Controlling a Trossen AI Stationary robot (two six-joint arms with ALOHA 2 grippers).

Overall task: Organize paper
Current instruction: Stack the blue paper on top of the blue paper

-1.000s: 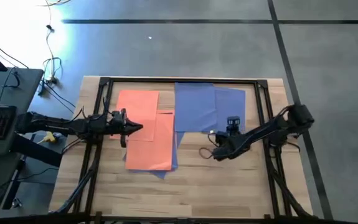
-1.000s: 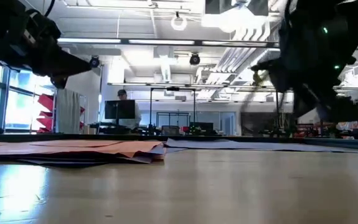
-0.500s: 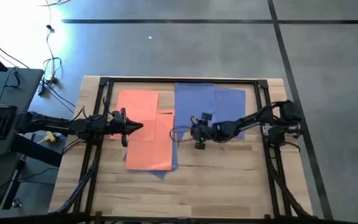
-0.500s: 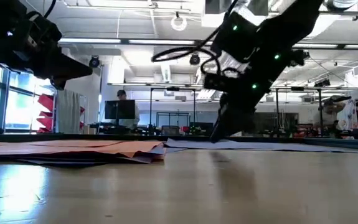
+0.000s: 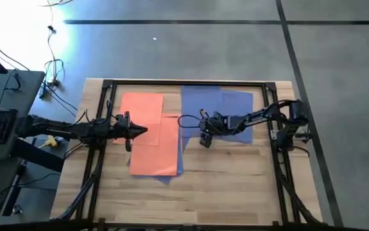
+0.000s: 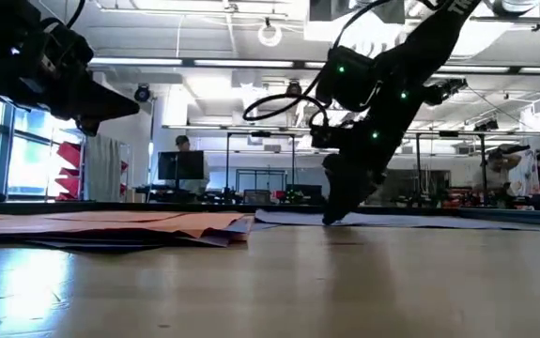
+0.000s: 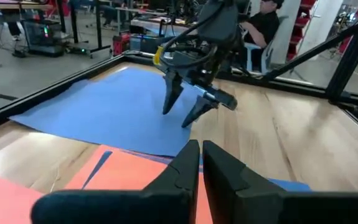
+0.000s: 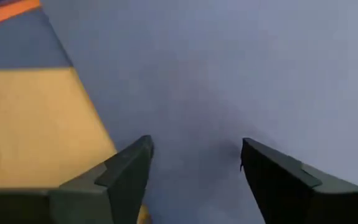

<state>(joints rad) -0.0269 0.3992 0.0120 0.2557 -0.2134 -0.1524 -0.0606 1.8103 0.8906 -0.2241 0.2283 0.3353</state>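
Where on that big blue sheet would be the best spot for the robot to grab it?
Probably at the near edge of the blue sheet, by its corner beside the orange sheets. It lies flat, so only an edge over the bare table offers anything to pinch. The right gripper, fingers open, is already over that edge, coming down from above. The left gripper waits over the orange.
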